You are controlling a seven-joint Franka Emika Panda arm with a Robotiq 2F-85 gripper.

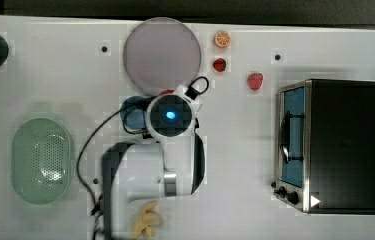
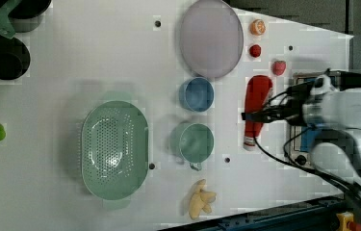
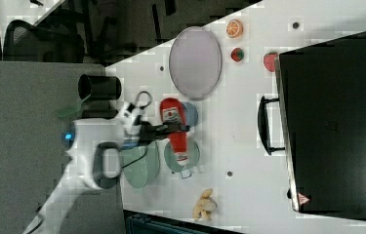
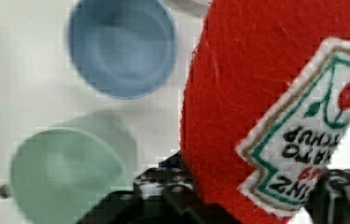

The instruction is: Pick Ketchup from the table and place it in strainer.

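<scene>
Left view: fingers (image 2: pixel 249 116) clamped on red plush ketchup bottle (image 2: pixel 256 98); next, carrying toward pale green perforated oval strainer (image 2: pixel 114 149) mid-desk.

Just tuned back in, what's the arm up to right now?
The gripper is closed around the ketchup, a red bottle with a white nozzle; the wrist view shows its fingers on either side of the body. The right view suggests the bottle is lifted above the bowls. The strainer sits apart across the table, nothing in it, so the placing is not yet done.
</scene>
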